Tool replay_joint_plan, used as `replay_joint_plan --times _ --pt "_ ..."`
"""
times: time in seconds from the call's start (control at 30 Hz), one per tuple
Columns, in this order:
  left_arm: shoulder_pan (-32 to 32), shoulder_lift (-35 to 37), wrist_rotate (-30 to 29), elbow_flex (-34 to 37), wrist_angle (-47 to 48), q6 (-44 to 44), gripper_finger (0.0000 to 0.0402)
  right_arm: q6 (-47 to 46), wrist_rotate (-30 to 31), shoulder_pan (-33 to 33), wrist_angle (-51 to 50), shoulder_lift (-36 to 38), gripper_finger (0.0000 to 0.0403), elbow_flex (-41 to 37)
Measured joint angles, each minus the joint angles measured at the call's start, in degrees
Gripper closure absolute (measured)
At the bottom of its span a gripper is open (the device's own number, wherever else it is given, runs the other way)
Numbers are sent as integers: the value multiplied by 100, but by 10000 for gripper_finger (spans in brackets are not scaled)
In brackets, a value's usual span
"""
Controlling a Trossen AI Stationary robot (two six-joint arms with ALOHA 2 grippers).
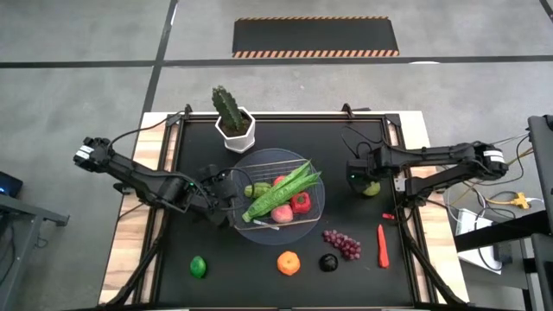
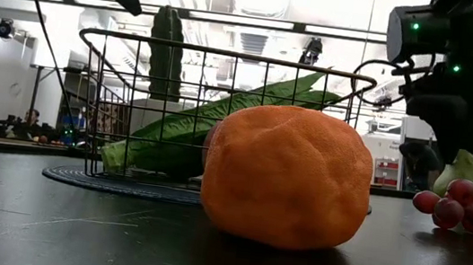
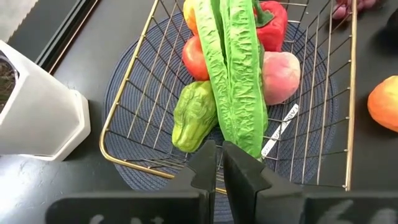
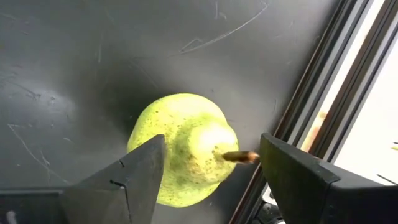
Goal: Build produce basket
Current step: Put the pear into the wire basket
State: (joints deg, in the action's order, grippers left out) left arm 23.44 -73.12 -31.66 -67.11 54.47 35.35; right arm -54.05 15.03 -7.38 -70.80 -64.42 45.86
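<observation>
The wire basket (image 1: 313, 207) stands mid-table on its round grey base and holds a long green bean bunch (image 1: 281, 194), a red pepper (image 1: 301, 203), a pink fruit (image 1: 282, 213) and a small green vegetable (image 1: 257, 189). My left gripper (image 3: 219, 163) is shut and empty, above the basket's left rim (image 3: 134, 163). My right gripper (image 4: 214, 165) is open over a yellow-green pear (image 4: 186, 146) that lies on the table at the right (image 1: 371, 187). Its fingers stand on either side of the pear.
A lime (image 1: 199, 266), an orange (image 1: 289, 263), a dark round fruit (image 1: 328, 263), purple grapes (image 1: 343, 244) and a red chili (image 1: 382, 244) lie along the near side. A cactus in a white pot (image 1: 235, 125) stands behind the basket. A raised frame edge (image 4: 323, 93) runs close to the pear.
</observation>
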Motion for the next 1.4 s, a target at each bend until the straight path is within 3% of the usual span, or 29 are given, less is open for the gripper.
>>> replay_joint_plan --times 0.17,0.47,0.8,1.17,1.4 --pt "0 -1 -7 8 3 -7 391 64 -42 0 49 -84 187 -5" --pt "2 -2 -31 17 3 -15 391 109 -148 24 112 -42 328 -1" --pt "2 -2 -523 19 -28 -166 391 664 -143 26 107 187 328 402" --pt "2 -2 -2268 24 -444 -722 391 2267 1198 46 298 102 328 2380" --pt "35 -2 -3083 49 -999 -1420 391 3694 1152 258 1314 -222 328 3231"
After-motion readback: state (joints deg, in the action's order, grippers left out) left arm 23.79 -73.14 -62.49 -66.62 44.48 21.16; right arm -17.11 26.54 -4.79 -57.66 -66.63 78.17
